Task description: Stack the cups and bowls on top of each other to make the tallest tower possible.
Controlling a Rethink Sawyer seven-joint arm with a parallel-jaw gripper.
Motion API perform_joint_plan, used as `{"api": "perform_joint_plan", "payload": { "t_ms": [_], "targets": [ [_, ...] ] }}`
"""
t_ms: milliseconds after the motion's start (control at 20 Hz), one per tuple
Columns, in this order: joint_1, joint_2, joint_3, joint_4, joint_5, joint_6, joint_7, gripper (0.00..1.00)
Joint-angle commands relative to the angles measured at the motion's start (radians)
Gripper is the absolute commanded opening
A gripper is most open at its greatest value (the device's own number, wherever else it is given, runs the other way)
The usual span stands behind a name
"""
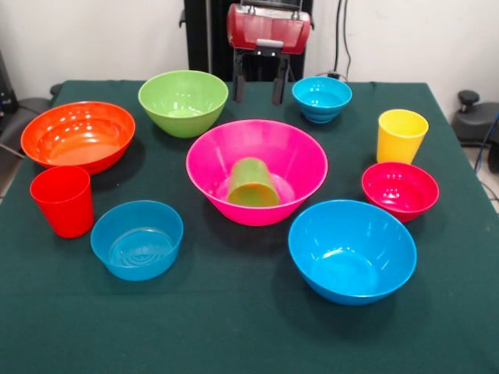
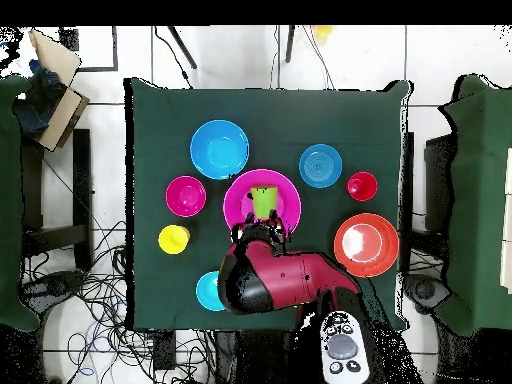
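Note:
The biggest pink bowl (image 1: 300, 156) sits mid-table with the green cup (image 1: 252, 184) lying on its side inside it. My gripper (image 1: 259, 98) hangs open and empty behind the pink bowl, between the lime green bowl (image 1: 183, 101) and the cyan bowl (image 1: 322, 98). The orange bowl (image 1: 78, 136), red cup (image 1: 62, 200) and translucent blue bowl (image 1: 137, 239) stand at the left. The large blue bowl (image 1: 352, 249), magenta-red bowl (image 1: 400, 189) and yellow cup (image 1: 401, 135) stand at the right. In the overhead view the arm (image 2: 285, 280) covers the lime green bowl, and the gripper (image 2: 256, 235) is at the rim of the pink bowl (image 2: 238, 203).
The dark green cloth (image 1: 249, 327) covers the table. The robot's pedestal (image 1: 207, 35) stands at the far edge. Cables and chairs lie around the table in the overhead view.

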Motion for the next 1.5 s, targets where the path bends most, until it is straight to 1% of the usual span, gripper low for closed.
{"api": "perform_joint_plan", "payload": {
  "t_ms": [50,600,900,1100,1350,1500],
  "targets": [
    [-0.004,0.002,0.093,0.008,0.0,0.15,0.029,1.0],
    [0.023,0.008,0.087,-0.003,0.008,0.161,0.049,1.0],
    [0.079,-0.009,0.049,0.001,0.025,0.175,0.08,1.0],
    [0.104,-0.036,0.048,-0.001,0.05,0.218,0.081,1.0],
    [0.128,-0.124,0.072,0.003,0.119,0.346,0.055,1.0],
    [0.153,-0.135,0.067,-0.012,0.147,0.38,0.063,1.0]
  ]
}}
